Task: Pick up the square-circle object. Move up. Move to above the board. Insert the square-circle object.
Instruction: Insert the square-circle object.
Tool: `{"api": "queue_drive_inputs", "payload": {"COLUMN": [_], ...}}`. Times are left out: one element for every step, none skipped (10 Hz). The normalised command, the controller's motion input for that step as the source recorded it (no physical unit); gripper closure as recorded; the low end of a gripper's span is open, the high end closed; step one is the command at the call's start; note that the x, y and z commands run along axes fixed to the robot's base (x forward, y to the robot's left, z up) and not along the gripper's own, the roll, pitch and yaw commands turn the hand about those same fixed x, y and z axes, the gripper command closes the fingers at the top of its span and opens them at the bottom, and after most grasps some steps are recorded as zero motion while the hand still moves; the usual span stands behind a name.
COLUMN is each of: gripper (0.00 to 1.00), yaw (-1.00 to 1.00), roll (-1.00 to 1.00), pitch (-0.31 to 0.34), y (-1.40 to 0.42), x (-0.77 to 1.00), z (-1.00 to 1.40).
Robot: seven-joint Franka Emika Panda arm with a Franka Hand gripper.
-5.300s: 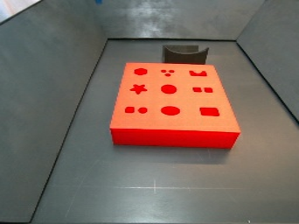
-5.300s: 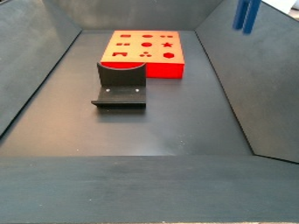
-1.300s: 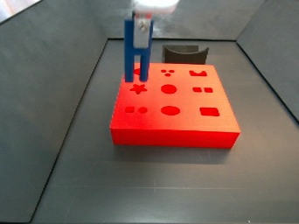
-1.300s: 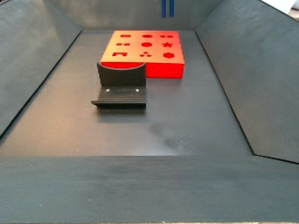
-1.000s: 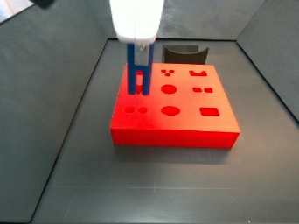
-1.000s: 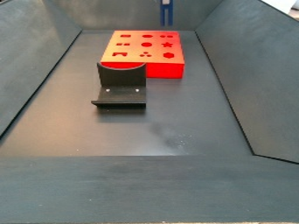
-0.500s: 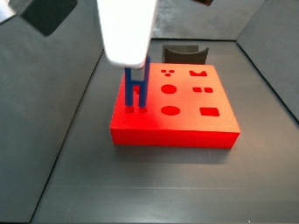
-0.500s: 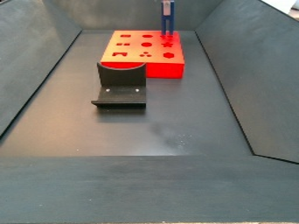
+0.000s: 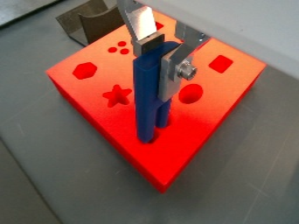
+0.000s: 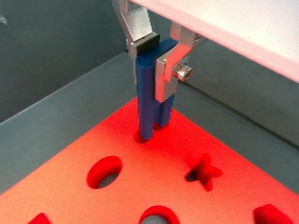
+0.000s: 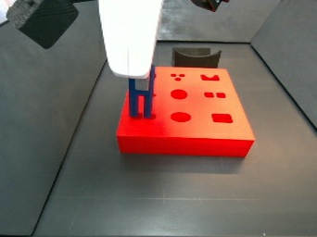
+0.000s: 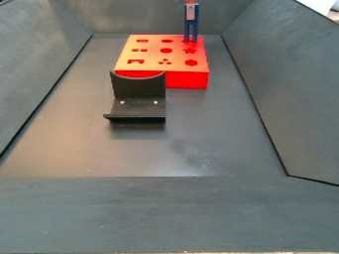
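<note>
We are gripping the square-circle object (image 9: pixel 152 92) with the tool (image 9: pixel 162 44), whose silver fingers (image 9: pixel 142 26) are pressing on the peg's upper end in both wrist views. The peg is hanging upright over the board (image 9: pixel 228 109), its two prongs pointing down and reaching the red top near one edge; in a wrist view (image 10: pixel 149 96) the prong tips appear to be meeting or just entering a dark cut-out, though we cannot tell how deep. In a side view the peg (image 11: pixel 140 96) is standing at the board's (image 11: pixel 186 139) near-left holes beneath the tool's white body.

We are judging that the last step, the insertion, is under way. The next move is calling for a straight, slow descent with the prongs kept square to the holes, then spreading the fingers once the peg is seated.

We are counting one blue peg, one red board, and one dark grey fixture (image 12: pixel 137 96), which is standing on the floor just beside the board (image 12: pixel 166 60) in a side view. One tool is working.
</note>
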Motion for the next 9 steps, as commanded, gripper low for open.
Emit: {"api": "queue_drive_inputs", "payload": {"gripper": [1.00, 1.00, 1.00, 1.00, 1.00, 1.00, 1.00, 1.00, 1.00], "yaw": [0.00, 0.03, 0.11, 0.12, 0.00, 0.00, 0.00, 0.00, 0.00], "roll": [-0.18, -0.06, 0.00, 0.00, -0.04, 0.00, -0.04, -0.07, 0.00], "pitch": [-0.124, -0.077, -0.069, -0.097, -0.126, -0.021, -0.036, -0.109, 0.000], "y": [0.00, 0.00, 0.01, 0.00, 0.00, 0.00, 0.00, 0.00, 0.00], "x": [0.09, -0.08, -0.22, -0.27, -0.30, -0.10, 0.00, -0.01, 0.00], "z": [-0.16, -0.25, -0.36, -0.47, -0.59, -0.58, -0.42, -0.08, 0.00]}}
